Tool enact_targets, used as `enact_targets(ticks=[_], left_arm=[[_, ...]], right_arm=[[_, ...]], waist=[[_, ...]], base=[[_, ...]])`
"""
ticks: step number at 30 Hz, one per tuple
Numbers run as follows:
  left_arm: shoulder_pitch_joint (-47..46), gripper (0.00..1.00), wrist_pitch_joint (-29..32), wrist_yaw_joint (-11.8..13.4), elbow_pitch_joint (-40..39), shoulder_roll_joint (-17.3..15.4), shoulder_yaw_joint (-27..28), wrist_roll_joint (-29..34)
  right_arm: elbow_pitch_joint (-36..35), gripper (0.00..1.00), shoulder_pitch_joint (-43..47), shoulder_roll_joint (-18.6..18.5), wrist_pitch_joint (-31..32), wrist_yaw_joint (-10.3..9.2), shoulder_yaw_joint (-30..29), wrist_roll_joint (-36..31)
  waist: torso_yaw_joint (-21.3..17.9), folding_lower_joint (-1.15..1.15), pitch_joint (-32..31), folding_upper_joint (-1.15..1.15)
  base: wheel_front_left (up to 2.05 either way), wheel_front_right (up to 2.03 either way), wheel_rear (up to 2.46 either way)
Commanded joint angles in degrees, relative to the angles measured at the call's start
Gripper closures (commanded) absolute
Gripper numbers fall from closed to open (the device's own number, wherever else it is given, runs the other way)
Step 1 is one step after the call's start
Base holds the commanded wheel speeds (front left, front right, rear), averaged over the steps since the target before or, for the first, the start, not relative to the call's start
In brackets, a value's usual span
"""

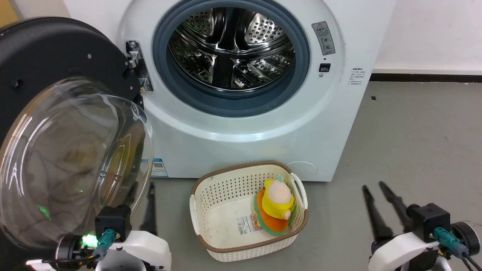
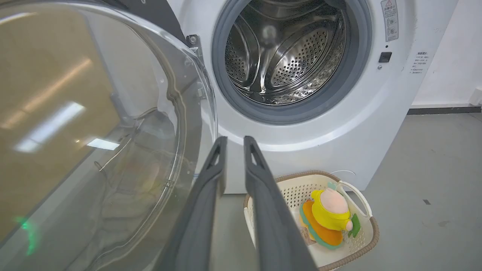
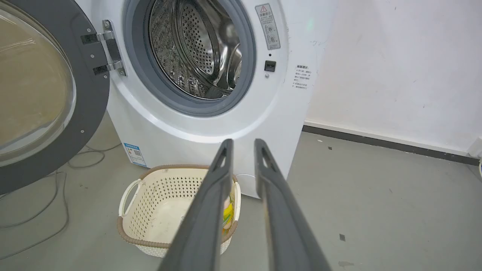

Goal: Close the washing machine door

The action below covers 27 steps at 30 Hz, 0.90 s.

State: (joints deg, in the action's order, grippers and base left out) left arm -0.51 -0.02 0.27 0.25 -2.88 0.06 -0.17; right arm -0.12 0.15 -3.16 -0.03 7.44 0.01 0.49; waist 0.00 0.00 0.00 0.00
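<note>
The washing machine door [image 1: 49, 52] hangs wide open at the left of the washing machine [image 1: 244, 143], and with my left gripper [image 2: 234, 145] and right gripper [image 3: 243, 146] both empty, fingers narrowly apart, I fear a push on its bulging window [image 1: 71, 162] could slip off and leave it unlatched.

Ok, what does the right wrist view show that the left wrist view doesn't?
The right wrist view adds the right gripper, open, and the blue label sticker on the washing machine. The left wrist view adds the left gripper, open, and the plush toy unobstructed, not a yellow sliver behind a finger. Both share the open drum, the washing machine door swung wide, and the basket on the floor.
</note>
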Motion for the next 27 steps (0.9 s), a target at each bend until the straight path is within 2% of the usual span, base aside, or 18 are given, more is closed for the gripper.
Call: enact_targets(ticks=[1,11,12,14,27], left_arm=[[0.0,0.00,0.0,0.0,0.0,0.0,0.0,0.0],[-0.2,0.00,-1.2,1.8,-0.1,0.0,-0.6,0.0],[-0.2,0.31,-1.3,2.0,-0.1,0.0,-0.7,0.0],[-0.3,1.00,-1.6,2.3,-0.2,-0.1,-0.8,0.0],[-2.8,1.00,-3.1,3.9,-3.8,-1.1,-0.9,-0.1]], right_arm=[[0.0,0.00,0.0,0.0,0.0,0.00,0.0,0.0],[0.1,0.00,-0.1,0.0,-1.2,0.00,-0.5,1.3],[0.1,0.00,-0.2,0.0,-1.3,0.00,-0.5,1.5],[0.1,0.00,-0.2,0.0,-1.6,0.00,-0.6,1.8],[-0.2,0.00,-0.6,0.1,-3.1,0.01,-0.9,3.2]], waist=[[0.0,0.00,0.0,0.00],[0.0,0.00,0.2,0.00],[0.0,0.00,0.2,0.00],[0.1,0.00,0.2,0.00],[2.1,0.00,0.8,0.00]], base=[[0.00,0.00,0.00],[0.00,0.00,0.00],[0.00,0.00,0.00],[0.00,0.00,0.00],[0.00,0.00,0.00]])
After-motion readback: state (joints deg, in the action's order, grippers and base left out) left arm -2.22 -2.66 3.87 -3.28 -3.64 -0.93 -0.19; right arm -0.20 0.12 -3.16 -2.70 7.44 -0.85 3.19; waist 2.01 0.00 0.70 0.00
